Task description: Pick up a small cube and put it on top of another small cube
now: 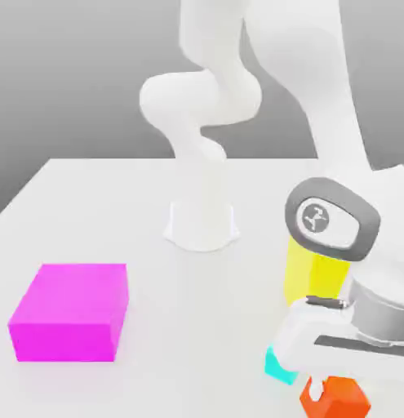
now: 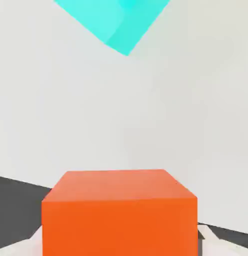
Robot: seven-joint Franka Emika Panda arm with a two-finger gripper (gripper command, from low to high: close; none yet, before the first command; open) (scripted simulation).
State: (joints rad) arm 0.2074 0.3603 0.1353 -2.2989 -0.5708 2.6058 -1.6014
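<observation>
The small orange cube (image 1: 345,400) is at the bottom of the exterior view's right, under my hand. My gripper (image 1: 331,390) is shut on it, one white finger showing against its side. In the hand view the orange cube (image 2: 119,212) sits close up between the fingers, top face level. A small cyan cube (image 1: 277,366) rests on the white table just to the exterior view's left of the orange one, partly behind my hand. The hand view shows that cyan cube (image 2: 118,22) a short way beyond the orange cube, turned corner-on. Whether the orange cube is off the table I cannot tell.
A tall yellow block (image 1: 309,273) stands right behind my hand, partly covered by my wrist. A large magenta block (image 1: 70,313) lies at the exterior view's left. The arm's white base (image 1: 201,222) stands at the middle back. The table edge is close by the orange cube.
</observation>
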